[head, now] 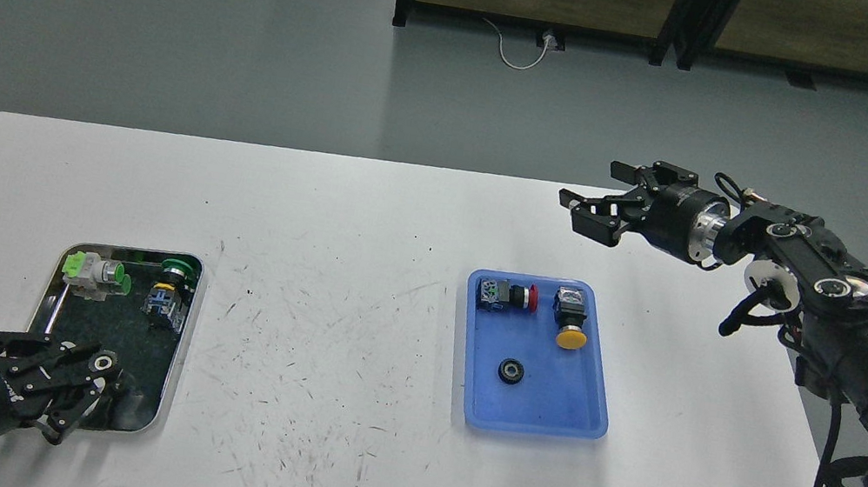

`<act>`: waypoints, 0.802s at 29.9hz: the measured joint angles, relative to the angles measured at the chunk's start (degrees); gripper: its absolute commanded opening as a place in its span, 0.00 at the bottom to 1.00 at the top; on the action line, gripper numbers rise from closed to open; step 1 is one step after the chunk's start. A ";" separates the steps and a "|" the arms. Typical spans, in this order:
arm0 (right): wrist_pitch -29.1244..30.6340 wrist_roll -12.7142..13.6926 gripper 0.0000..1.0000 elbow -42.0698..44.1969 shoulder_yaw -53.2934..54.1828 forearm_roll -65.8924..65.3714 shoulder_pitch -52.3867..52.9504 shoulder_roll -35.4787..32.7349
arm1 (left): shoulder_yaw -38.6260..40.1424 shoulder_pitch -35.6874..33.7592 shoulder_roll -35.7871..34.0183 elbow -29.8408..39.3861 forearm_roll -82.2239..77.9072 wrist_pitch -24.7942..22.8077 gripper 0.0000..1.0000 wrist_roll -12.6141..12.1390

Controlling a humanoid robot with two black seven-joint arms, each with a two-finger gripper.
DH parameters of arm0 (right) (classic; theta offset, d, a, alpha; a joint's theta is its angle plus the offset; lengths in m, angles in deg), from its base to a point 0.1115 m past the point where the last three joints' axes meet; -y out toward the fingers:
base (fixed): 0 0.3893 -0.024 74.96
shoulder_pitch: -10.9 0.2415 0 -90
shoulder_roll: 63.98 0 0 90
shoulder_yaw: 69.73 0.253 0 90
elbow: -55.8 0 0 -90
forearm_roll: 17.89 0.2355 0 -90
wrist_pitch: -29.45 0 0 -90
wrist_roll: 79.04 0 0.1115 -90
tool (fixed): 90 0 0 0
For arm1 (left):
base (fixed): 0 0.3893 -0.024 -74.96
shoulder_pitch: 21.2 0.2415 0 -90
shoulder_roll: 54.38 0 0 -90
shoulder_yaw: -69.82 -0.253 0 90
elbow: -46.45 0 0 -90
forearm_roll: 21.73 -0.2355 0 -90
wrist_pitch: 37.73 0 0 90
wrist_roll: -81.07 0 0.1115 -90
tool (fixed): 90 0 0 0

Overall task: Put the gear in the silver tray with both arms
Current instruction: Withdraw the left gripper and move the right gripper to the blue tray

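Note:
The gear (511,370) is a small black ring held in my left gripper's fingertips. The silver tray (180,351) lies at the near left and holds a green-and-white push button (95,275) and a green-capped switch (170,292). My left gripper (58,383) is closed on the gear over the silver tray's near end. My right gripper (599,194) is open and empty, held above the table's far right edge, beyond the blue tray and well apart from the gear.
The blue tray holds a small black ring, a red-button switch (509,296) and a yellow-button switch (569,319). The white table (331,332) is scuffed between the two trays. Dark shelving (658,8) stands on the floor far behind.

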 measured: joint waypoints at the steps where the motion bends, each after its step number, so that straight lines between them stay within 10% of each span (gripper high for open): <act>1: 0.00 0.00 0.91 0.06 -0.03 0.00 0.01 0.05 | 0.00 0.00 0.10 -0.19 0.03 0.00 0.38 0.03; 24: 0.00 -2.03 0.99 -6.79 -5.30 1.17 -0.65 -2.22 | 3.77 -0.16 -2.79 -0.72 6.06 2.34 0.97 1.38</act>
